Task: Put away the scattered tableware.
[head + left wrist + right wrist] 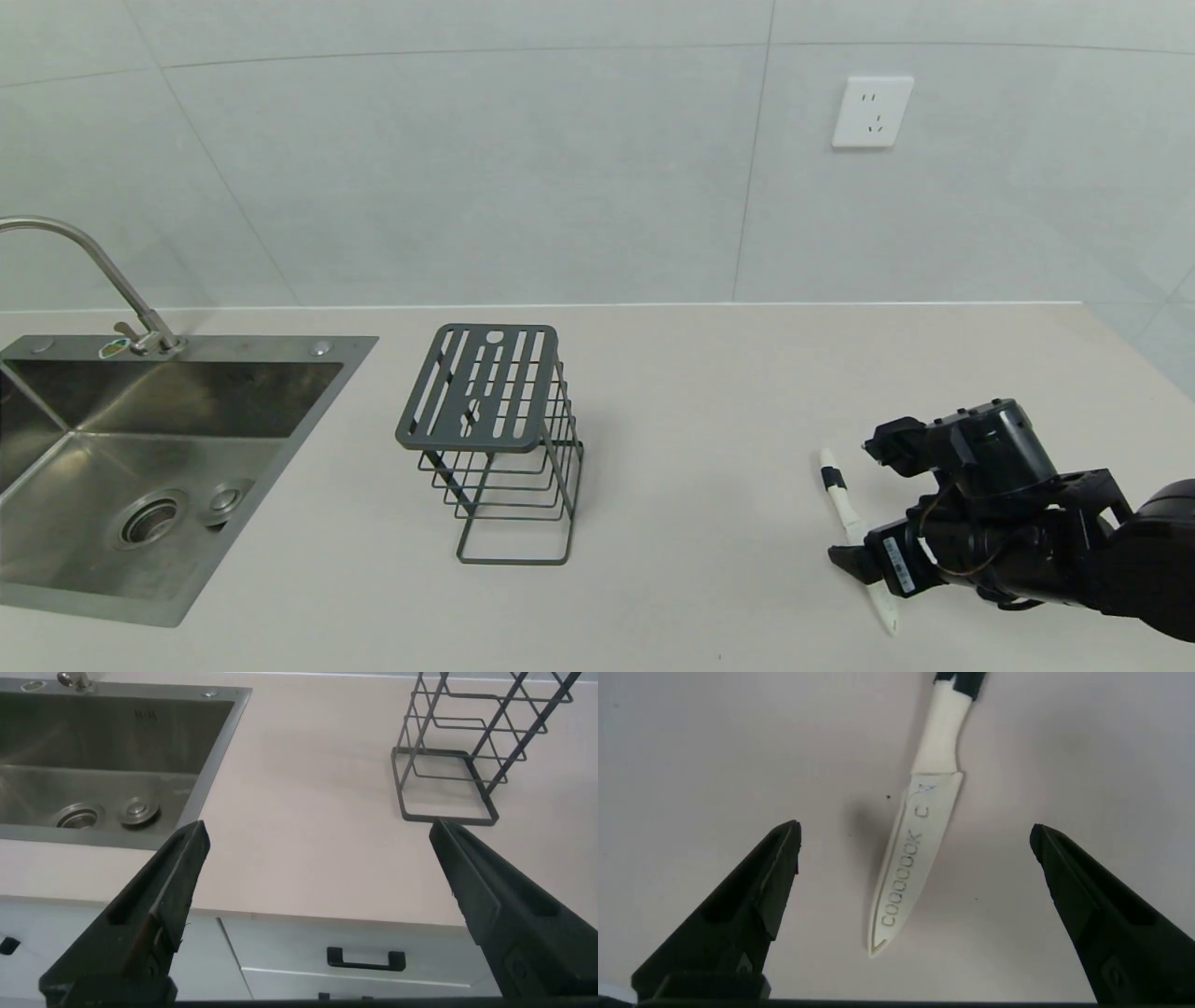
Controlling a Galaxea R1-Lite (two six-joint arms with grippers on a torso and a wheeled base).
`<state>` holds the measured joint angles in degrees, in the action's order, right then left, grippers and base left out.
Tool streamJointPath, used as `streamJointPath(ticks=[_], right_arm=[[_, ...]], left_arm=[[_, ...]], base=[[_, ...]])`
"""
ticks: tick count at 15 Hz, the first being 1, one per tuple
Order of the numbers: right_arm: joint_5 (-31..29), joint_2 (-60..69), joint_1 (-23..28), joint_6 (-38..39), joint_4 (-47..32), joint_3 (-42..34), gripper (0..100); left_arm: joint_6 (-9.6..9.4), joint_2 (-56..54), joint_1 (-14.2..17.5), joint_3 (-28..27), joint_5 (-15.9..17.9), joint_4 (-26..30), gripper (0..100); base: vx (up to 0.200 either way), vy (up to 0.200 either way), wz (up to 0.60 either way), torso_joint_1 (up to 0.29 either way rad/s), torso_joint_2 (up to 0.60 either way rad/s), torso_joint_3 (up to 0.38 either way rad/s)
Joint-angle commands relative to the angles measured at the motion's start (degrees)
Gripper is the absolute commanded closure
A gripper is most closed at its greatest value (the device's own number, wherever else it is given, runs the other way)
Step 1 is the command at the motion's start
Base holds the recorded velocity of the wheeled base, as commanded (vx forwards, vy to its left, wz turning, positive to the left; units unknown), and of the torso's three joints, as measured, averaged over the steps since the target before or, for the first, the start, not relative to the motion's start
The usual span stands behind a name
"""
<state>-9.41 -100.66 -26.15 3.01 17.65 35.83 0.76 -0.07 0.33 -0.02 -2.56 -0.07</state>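
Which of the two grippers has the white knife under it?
The right gripper: the knife lies on the counter below its open fingers. The left gripper, also open, has no knife beneath.

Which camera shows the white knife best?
The right wrist view: the white knife lies close up on the counter, its blade plain inside the open right gripper. The head view shows it small, with one gripper finger crossing it. The left wrist view looks at the sink and wire rack instead.
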Motion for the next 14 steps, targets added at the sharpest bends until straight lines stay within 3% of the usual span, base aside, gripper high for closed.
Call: streamJointPath(ticks=[1, 14], right_arm=[[0.01, -1.38, 0.05, -0.02, 0.10, 0.12, 0], [0.01, -7.54, 1.80, -0.29, 0.54, 5.04, 0]], left_arm=[[0.12, 0.07, 0.02, 0.02, 0.01, -0.01, 0], [0.47, 0.07, 0.02, 0.02, 0.01, -0.01, 0]], base=[[0.000, 0.000, 0.00, 0.000, 0.00, 0.000], [0.000, 0.000, 0.00, 0.000, 0.00, 0.000]])
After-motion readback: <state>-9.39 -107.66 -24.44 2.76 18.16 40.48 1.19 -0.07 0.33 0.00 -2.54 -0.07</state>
